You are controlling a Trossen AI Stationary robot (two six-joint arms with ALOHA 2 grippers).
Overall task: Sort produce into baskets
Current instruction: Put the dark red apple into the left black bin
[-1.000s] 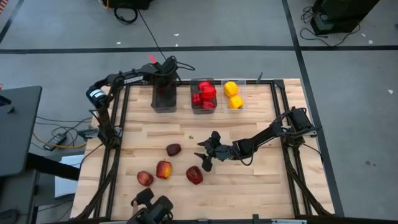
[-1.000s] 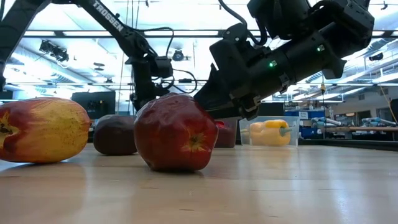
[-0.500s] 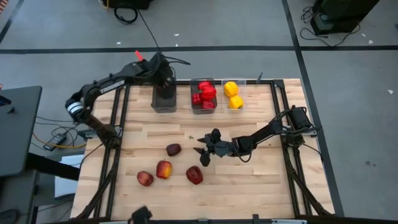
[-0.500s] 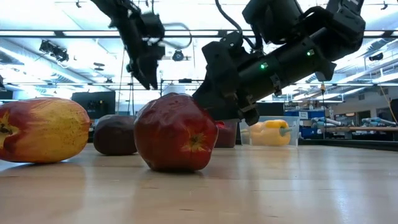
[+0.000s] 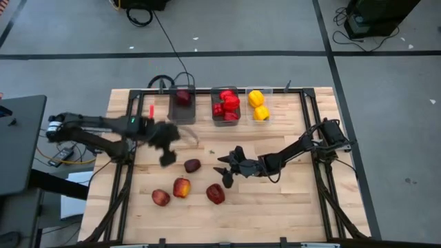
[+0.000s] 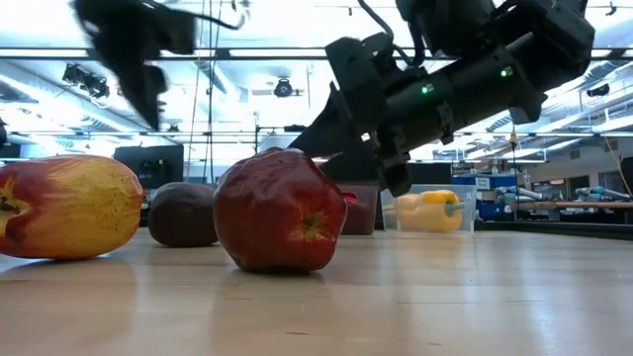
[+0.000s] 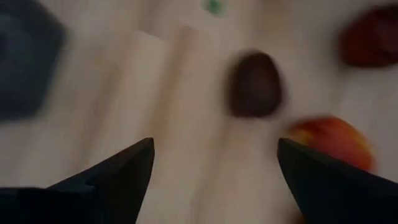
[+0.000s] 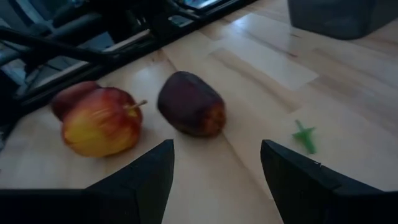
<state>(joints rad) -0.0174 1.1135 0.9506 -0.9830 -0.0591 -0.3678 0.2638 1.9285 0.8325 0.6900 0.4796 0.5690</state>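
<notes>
We judge that the sorting is more than half done. The left basket point(image 5: 182, 105) holds one dark red apple point(image 5: 182, 97), the middle basket point(image 5: 225, 105) holds the red peppers point(image 5: 227, 103), and the right basket point(image 5: 259, 105) holds the two yellow peppers point(image 5: 258, 105). Four apples lie loose on the tabletop point(image 5: 296, 200): a dark one point(image 5: 192, 165), a red-yellow one point(image 5: 182, 187), a small red one point(image 5: 160, 198) and a red one point(image 5: 216, 194).

The left claw point(image 5: 165, 143) hangs above the tabletop beside the dark apple, fingers spread, empty. The right claw point(image 5: 228, 173) hovers above the bare tabletop near the red apple, fingers apart, holding nothing.

The next move, we think, calls for one claw to come down around an apple and clench it. The apples look round and glossy, so a centred grip seems wise.
</notes>
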